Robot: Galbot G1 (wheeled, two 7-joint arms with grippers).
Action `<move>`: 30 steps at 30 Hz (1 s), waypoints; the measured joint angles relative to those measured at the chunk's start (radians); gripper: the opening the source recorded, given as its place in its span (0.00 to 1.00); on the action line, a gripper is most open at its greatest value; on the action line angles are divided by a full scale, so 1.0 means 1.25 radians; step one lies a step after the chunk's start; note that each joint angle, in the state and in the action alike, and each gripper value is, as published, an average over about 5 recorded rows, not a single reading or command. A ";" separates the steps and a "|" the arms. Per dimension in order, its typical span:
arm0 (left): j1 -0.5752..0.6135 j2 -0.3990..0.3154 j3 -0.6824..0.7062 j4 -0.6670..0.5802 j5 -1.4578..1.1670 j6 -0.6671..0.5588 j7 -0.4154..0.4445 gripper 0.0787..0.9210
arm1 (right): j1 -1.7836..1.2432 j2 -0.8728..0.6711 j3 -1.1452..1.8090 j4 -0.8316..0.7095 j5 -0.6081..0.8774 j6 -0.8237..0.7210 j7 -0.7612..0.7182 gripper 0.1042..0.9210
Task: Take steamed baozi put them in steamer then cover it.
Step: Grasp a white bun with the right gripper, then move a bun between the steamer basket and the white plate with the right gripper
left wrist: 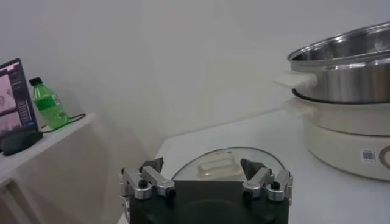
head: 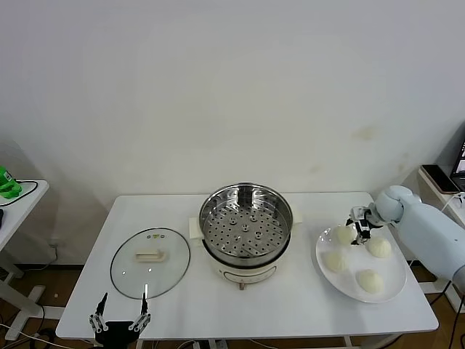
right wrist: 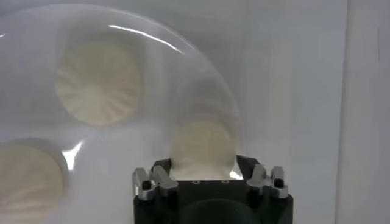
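Baozi: four on the white plate [head: 396,291], right end of the table [head: 305,320], none in the steamer [head: 245,225] yet. The right gripper [head: 359,231] is down over the plate's far-left part, at the far bun [head: 378,246]. In the wrist view its fingers [right wrist: 159,178] bracket one bun [right wrist: 203,145], still open and closing in on its sides, so it is not yet gripped.

Left gripper [head: 120,318] parked at the near-left table edge, jaws wide open, empty, just in front of the glass cover [head: 150,262], which lies flat on the table left of the steamer.

Risks: soft dough, so too tight a pinch may dent or tear it, and too light a one may let it slip on the lift and roll off. The bun between the fingers sits close to its neighbour; a sideways drag could nudge that one. The plate sits close to the right table edge, so anything knocked outward has little room.

Room: clear tabletop between plate and steamer, a short path. The steamer rim stands high, so the bun needs to be raised well before crossing. The perforated tray [head: 244,234] is bare, any spot free.
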 measured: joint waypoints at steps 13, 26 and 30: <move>0.003 -0.004 0.004 -0.006 0.001 -0.001 -0.001 0.88 | 0.007 -0.036 -0.001 0.039 0.021 -0.006 -0.001 0.44; -0.003 0.002 0.014 -0.004 0.001 0.001 0.001 0.88 | 0.103 -0.156 -0.068 0.189 0.104 -0.044 0.002 0.45; -0.006 0.006 0.018 -0.003 0.003 0.001 0.001 0.88 | 0.166 -0.183 -0.114 0.238 0.147 -0.059 0.001 0.45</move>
